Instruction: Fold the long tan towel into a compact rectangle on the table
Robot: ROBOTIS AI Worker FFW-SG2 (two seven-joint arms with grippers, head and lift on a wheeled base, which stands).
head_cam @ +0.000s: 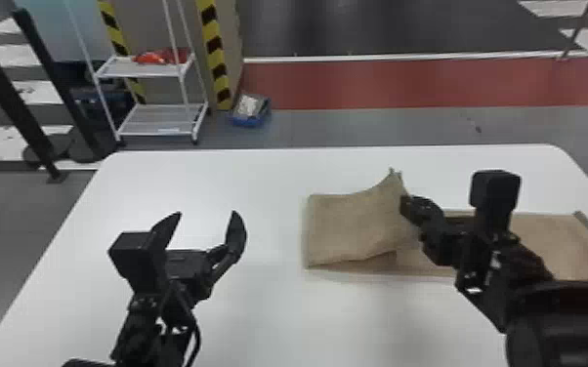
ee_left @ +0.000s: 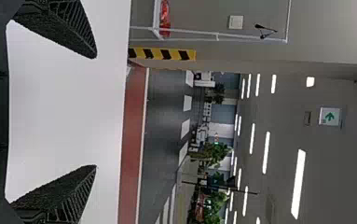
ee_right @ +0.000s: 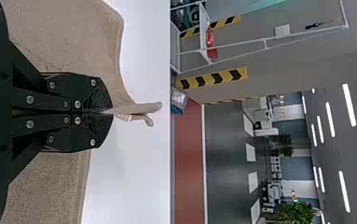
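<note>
- A long tan towel (head_cam: 344, 227) lies on the robot's right side of a white counter (head_cam: 259, 317), its length running from side to side.
- The towel's left portion is doubled back over the rest, making a raised upper layer; a strip of the lower layer shows along the near edge.
- The right gripper (head_cam: 405, 204) is at the end of that upper layer. Its fingers are clenched on the towel's edge, and a small pinch of cloth pokes out beyond their tips in the right wrist view.
- Farther back, a corner of the lifted cloth stands up in a peak.
- Toward the right, the towel continues flat beneath the right arm, its end near the counter's right side.
- The left gripper (head_cam: 206, 214) is above the left part of the counter, well apart from the towel, its fingers spread wide and holding nothing.
</note>
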